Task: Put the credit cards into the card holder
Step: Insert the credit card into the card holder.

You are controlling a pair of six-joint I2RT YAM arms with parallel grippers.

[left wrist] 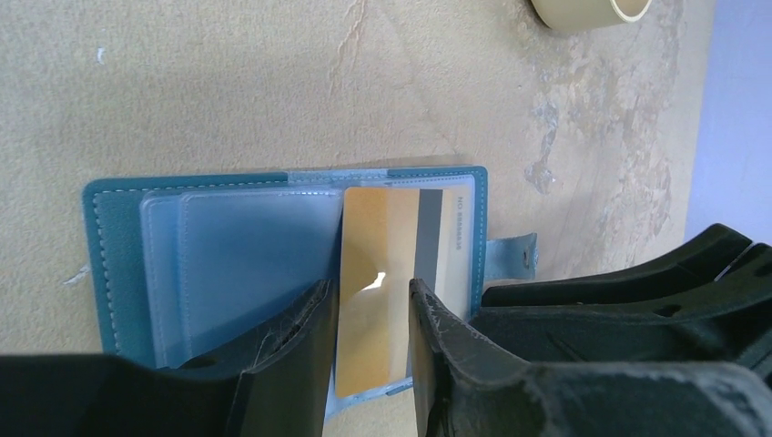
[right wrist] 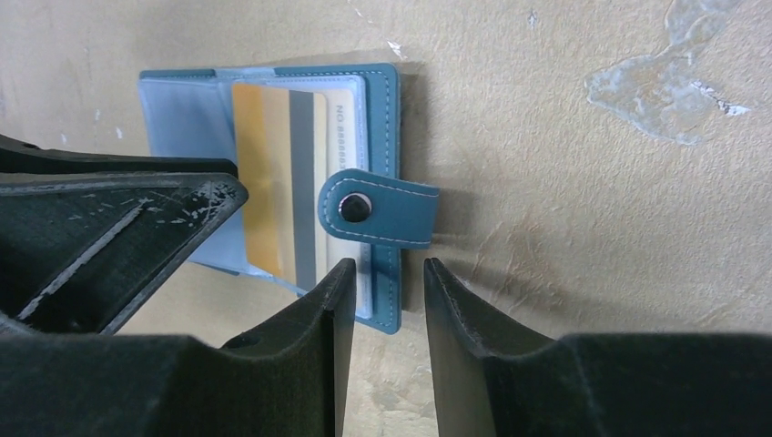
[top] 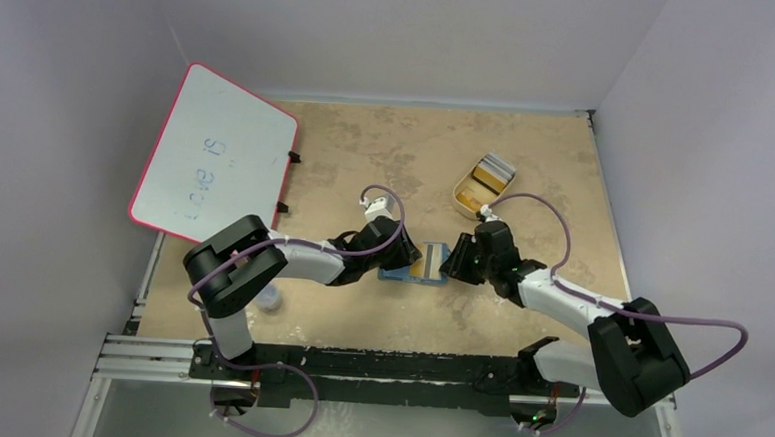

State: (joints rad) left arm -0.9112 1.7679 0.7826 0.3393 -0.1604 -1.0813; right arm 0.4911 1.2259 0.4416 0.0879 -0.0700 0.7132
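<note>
Now, the card holder (left wrist: 118, 237) lies open on the worktop (top: 526, 166); a gold credit card (left wrist: 378, 246) sits in its clasp-side pocket, long axis running front to back, the left tool's jaws parted astride it. The right tool (right wrist: 387, 273) gapes empty beside the clasp (right wrist: 373, 205).

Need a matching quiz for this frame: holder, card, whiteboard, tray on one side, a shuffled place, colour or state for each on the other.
1. holder
2. card
3. whiteboard
4. tray

a. far left, pink rim
b. beige, right of centre
c. orange, dark stripe
d. teal, lying open

Pairs: 1-d, 2-c, 3-a, 4-b
</note>
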